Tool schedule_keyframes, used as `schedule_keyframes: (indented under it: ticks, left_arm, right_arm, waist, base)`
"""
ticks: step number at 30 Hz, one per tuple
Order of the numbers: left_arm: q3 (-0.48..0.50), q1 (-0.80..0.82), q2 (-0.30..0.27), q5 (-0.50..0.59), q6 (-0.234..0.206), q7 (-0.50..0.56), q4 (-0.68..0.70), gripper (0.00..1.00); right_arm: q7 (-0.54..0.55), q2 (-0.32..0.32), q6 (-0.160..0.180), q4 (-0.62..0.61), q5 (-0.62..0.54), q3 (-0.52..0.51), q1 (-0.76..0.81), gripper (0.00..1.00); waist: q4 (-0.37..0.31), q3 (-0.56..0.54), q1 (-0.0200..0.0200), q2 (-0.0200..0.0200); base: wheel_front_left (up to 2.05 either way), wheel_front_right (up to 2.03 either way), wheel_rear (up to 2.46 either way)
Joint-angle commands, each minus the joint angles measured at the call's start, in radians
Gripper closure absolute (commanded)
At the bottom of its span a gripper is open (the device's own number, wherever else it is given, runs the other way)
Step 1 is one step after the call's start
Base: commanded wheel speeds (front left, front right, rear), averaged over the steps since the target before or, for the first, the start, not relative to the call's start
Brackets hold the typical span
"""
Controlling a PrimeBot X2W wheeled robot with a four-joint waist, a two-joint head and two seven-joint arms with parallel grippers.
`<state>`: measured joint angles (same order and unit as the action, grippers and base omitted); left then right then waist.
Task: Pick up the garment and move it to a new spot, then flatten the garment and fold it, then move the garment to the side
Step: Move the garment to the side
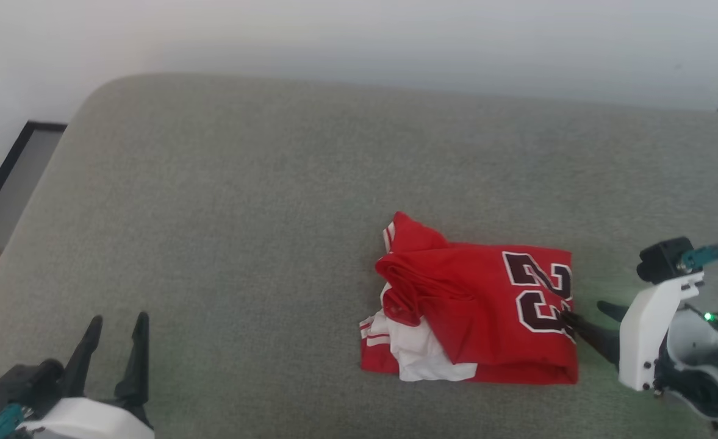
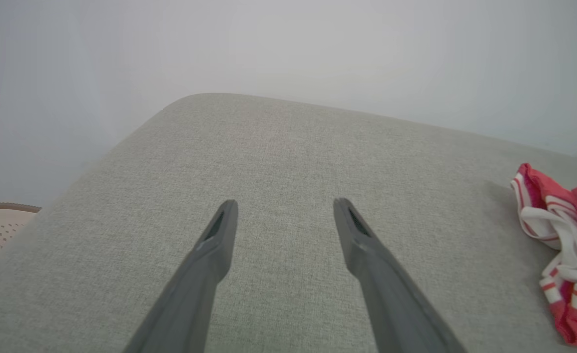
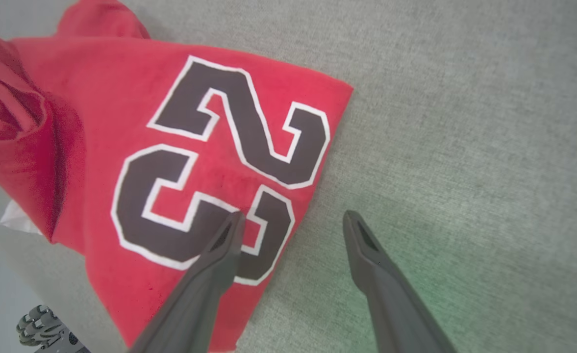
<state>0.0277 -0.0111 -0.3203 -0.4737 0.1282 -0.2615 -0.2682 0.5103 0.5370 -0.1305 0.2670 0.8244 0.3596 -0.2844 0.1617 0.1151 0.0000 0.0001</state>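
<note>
A: Where's the garment (image 1: 487, 305)?
B: Roughly folded, bunched at its left end, on grey cushion (image 1: 243, 183), right of centre, "23" up.
A: Right hand (image 1: 581, 310)?
B: Spread wide, nothing held. One finger over the "23" edge, other over bare cushion.
A: Left hand (image 1: 120, 317)?
B: Spread too, empty, well apart at lower left.

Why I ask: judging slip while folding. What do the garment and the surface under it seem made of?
Garment: soft matte red fabric, probably a knit; it bunches in limp folds. Surface: grey-green woven upholstery, matte; fine weave grain shows, rounded corner suggests padding.
</note>
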Motion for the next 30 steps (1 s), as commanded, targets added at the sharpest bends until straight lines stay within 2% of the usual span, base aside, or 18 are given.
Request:
schedule_keyframes:
  ticks: [1, 5, 10, 16, 17, 18, 24, 30]
  left_arm:
    - [-0.004, 0.024, 0.002, 0.0, 0.003, -0.004, -0.002, 0.0]
    - [-0.018, 0.041, 0.011, 0.0, 0.003, -0.004, -0.005, 0.0]
    - [-0.04, 0.071, 0.018, 0.0, 0.003, -0.004, -0.013, 0.0]
    - [-0.054, 0.099, 0.03, -0.003, 0.003, -0.004, -0.022, 0.0]
    - [-0.054, 0.103, 0.031, -0.003, 0.003, -0.004, -0.024, 0.0]
    - [-0.054, 0.104, 0.031, -0.003, 0.003, -0.004, -0.025, 0.0]
    - [-0.047, 0.108, 0.031, -0.006, 0.003, -0.004, -0.032, 0.0]
    - [-0.052, 0.128, 0.024, -0.004, 0.003, -0.004, -0.031, 0.0]
  right_arm:
    - [0.024, 0.004, 0.0, -0.003, -0.006, -0.003, -0.015, 0.0]
    - [0.147, 0.003, 0.0, 0.0, -0.028, -0.027, -0.038, 0.0]
    - [0.263, -0.032, 0.0, 0.001, -0.05, -0.061, -0.058, 0.0]
    - [0.379, -0.109, -0.001, 0.021, -0.064, -0.094, -0.041, 0.0]
    - [0.396, -0.119, -0.001, 0.014, -0.062, -0.092, -0.037, 0.78]
    - [0.408, -0.129, -0.002, 0.008, -0.055, -0.097, -0.03, 1.0]
    - [0.444, -0.133, -0.001, -0.047, -0.08, -0.147, -0.021, 1.0]
    - [0.435, -0.126, 0.0, -0.108, -0.106, -0.203, -0.039, 1.0]
  waist:
    - [0.016, 0.021, 0.0, -0.0001]
    - [0.034, 0.053, 0.0, -0.0001]
    - [0.054, 0.09, 0.0, -0.0001]
    - [0.071, 0.121, 0.0, -0.0001]
    - [0.073, 0.124, 0.0, -0.0001]
    - [0.073, 0.126, 0.0, -0.0001]
    - [0.062, 0.136, 0.0, -0.0001]
    - [0.037, 0.141, 0.0, -0.0001]
  base:
    - [0.0, 0.0, 0.0]
    - [0.0, 0.0, 0.0]
    - [0.0, 0.0, 0.0]
    - [0.0, 0.0, 0.0]
    - [0.0, 0.0, 0.0]
    - [0.0, 0.0, 0.0]
    - [0.0, 0.0, 0.0]
    - [0.0, 0.0, 0.0]
